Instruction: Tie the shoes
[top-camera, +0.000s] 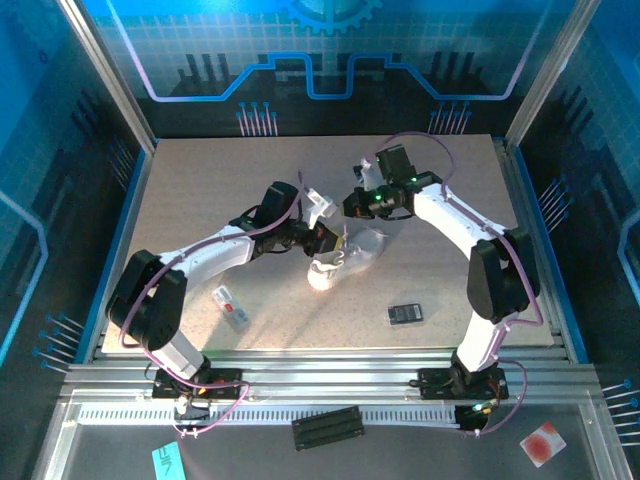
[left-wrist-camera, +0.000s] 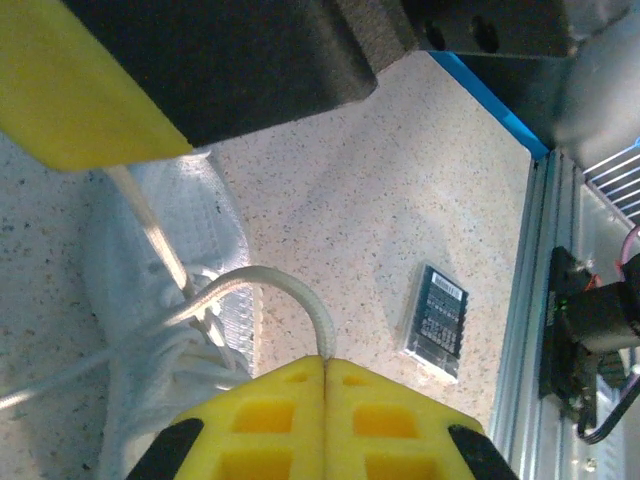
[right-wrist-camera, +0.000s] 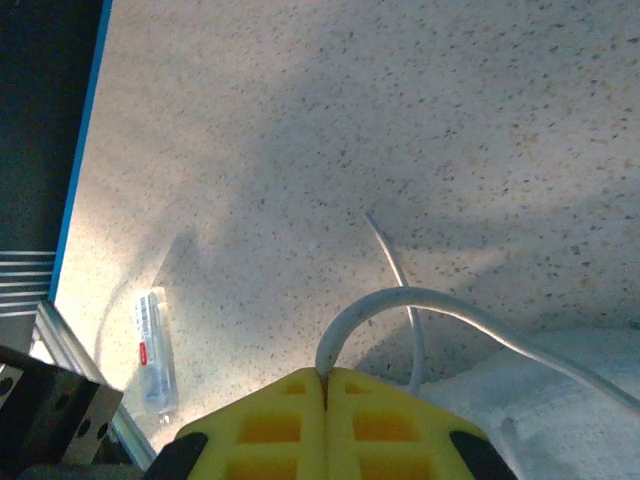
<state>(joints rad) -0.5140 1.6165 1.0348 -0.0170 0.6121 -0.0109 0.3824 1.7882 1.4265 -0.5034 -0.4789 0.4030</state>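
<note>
Both jaws are clamping tight on lace loops (left-wrist-camera: 262, 274). Sneaker (top-camera: 340, 262) is lying just below them, stretching lower-left to upper-right.

Free tabletop (top-camera: 200, 180) around the sneaker (top-camera: 335, 268); black card (top-camera: 405, 313), white tag (top-camera: 231, 307) in front

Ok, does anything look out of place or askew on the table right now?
Nothing spilled or damaged. The white sneaker lies slanted mid-table, laces loose: one strand pinched in the left fingers, another in the right fingers. A small black rectangle and a white tag lie apart from it.
</note>
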